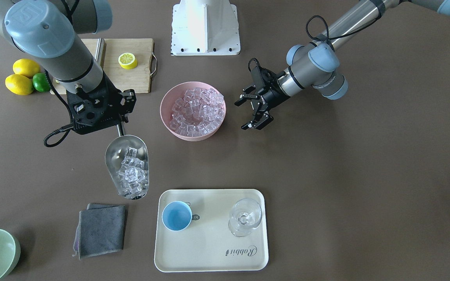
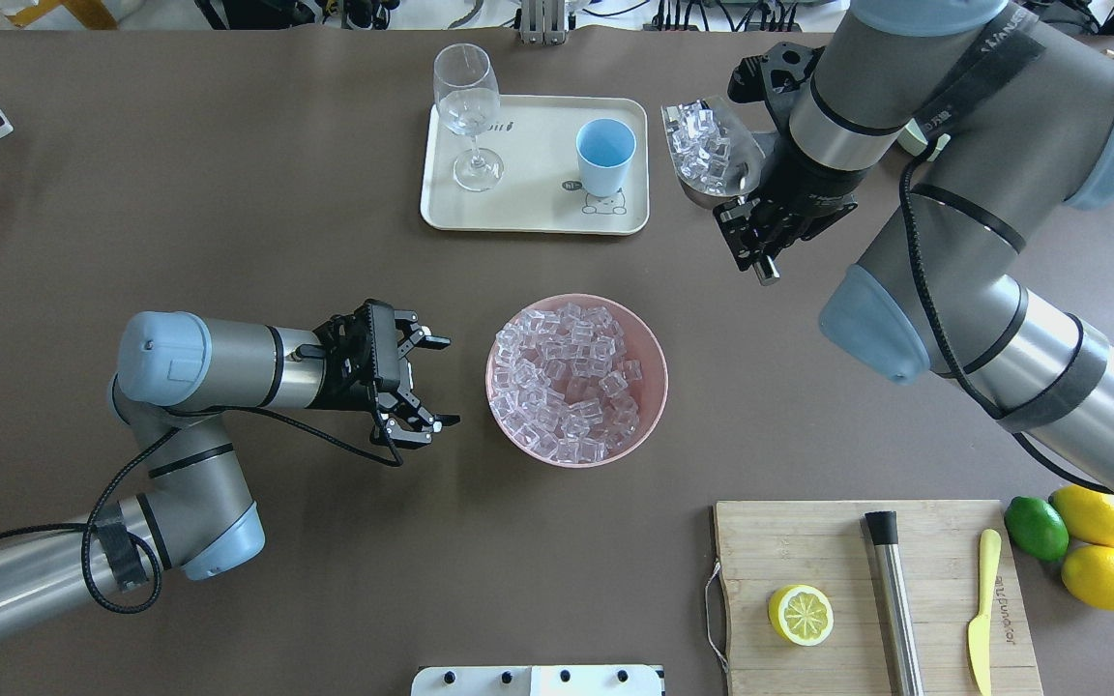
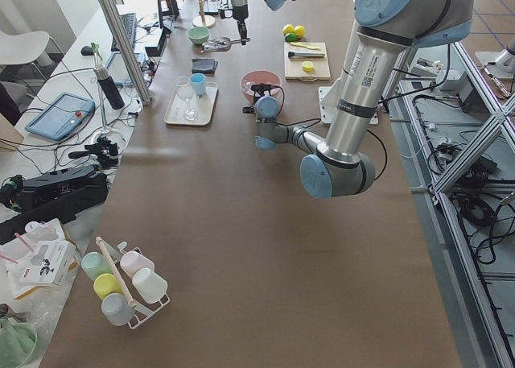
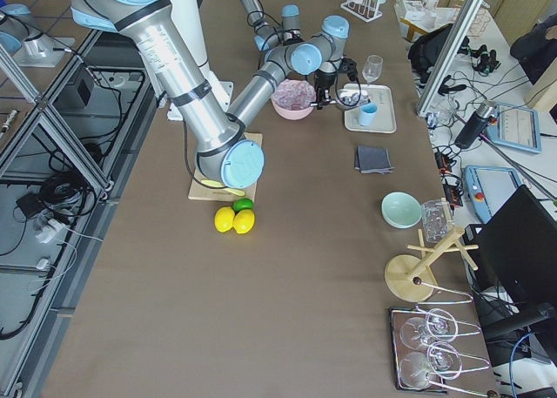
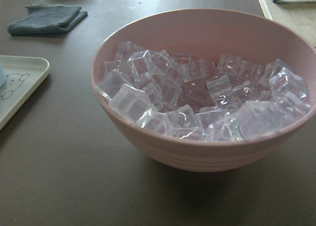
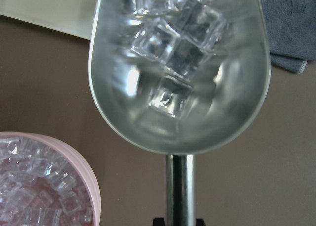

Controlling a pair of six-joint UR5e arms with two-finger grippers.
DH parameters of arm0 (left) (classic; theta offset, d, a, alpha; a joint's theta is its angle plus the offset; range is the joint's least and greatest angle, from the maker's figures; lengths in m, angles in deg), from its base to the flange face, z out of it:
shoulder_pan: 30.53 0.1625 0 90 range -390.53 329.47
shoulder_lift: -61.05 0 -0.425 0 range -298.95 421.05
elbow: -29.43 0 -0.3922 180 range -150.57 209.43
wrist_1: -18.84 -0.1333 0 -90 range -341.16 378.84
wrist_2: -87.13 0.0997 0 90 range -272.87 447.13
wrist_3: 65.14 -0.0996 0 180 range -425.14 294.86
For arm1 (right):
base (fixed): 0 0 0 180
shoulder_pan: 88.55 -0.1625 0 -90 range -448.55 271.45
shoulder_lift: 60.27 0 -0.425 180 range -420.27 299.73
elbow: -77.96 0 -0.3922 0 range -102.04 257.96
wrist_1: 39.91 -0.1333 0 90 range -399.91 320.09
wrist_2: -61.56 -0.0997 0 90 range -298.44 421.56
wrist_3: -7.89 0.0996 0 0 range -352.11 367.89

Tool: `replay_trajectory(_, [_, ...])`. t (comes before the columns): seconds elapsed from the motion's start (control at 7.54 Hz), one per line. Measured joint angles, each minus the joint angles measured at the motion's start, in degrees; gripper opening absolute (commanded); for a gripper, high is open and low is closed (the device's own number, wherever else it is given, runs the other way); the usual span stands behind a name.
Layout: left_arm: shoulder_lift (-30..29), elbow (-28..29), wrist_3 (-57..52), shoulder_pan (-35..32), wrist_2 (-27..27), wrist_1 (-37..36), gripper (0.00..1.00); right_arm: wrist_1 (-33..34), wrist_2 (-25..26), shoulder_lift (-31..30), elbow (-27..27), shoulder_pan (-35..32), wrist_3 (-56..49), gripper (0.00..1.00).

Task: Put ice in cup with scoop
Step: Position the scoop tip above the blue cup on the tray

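Hovering over the brown lab table, right jaws apparently clamp the scoop; left jaws gape empty.

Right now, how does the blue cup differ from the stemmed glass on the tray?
The cup is opaque light blue, stemless; the glass is clear, on a stem. The glass stands taller than the cup. The cup sits at the tray end nearer the scoop, the glass at the other. Both stand upright, empty.

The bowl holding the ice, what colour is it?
The bowl is pink, clearest in the left wrist view.
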Motion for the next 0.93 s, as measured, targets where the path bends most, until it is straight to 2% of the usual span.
replay_trajectory(0.27, [0.10,0.00,0.00,-0.05,0.00,-0.03,0.98,7.37,1.01,8.18,7.85,1.04,0.39,0.00])
replay_trajectory(0.4, [0.16,0.00,0.00,-0.04,0.00,-0.06,0.98,9.68,-0.11,11.54,11.79,1.54,0.63,0.00])
replay_trajectory(0.66, [0.17,0.00,0.00,-0.02,0.00,-0.04,0.98,12.66,-6.40,18.85,20.59,1.92,0.98,0.00])
replay_trajectory(0.93, [0.19,0.00,0.00,-0.03,0.00,-0.06,0.98,13.36,-9.36,23.69,25.77,1.97,2.92,0.00])
